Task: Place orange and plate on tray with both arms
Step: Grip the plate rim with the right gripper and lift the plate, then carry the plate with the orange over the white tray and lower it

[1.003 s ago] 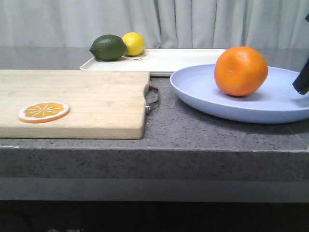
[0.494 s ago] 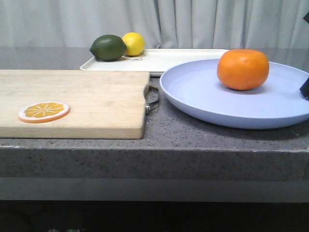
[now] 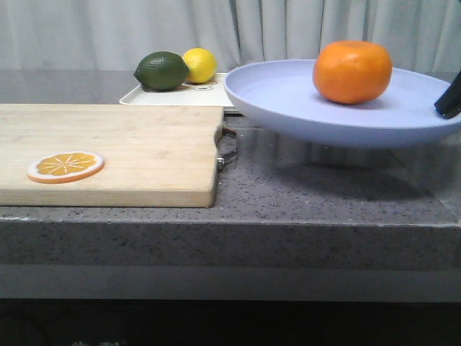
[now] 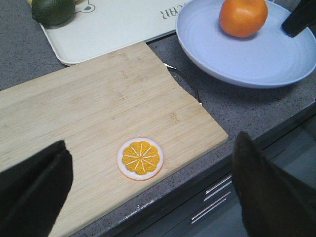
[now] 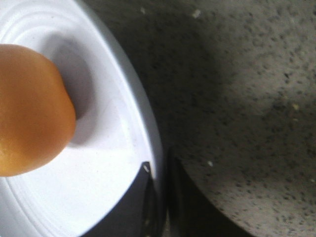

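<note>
Orange (image 3: 352, 71) sits on the lavender plate (image 3: 288, 101), which is lifted clear of the desk (image 3: 317, 187), casting a shadow below, its far edge near the white tray (image 3: 209, 92). So the fruit is loaded and the carry appears underway; setting the plate on the tray remains. The right pincer (image 5: 157, 197) clamps the plate rim, a detail the left wrist view also shows. The left wrist view alone reveals the left pincer (image 4: 148, 182) spread wide and empty above the cutting board (image 3: 115, 151) and orange slice (image 4: 141, 158).
</note>
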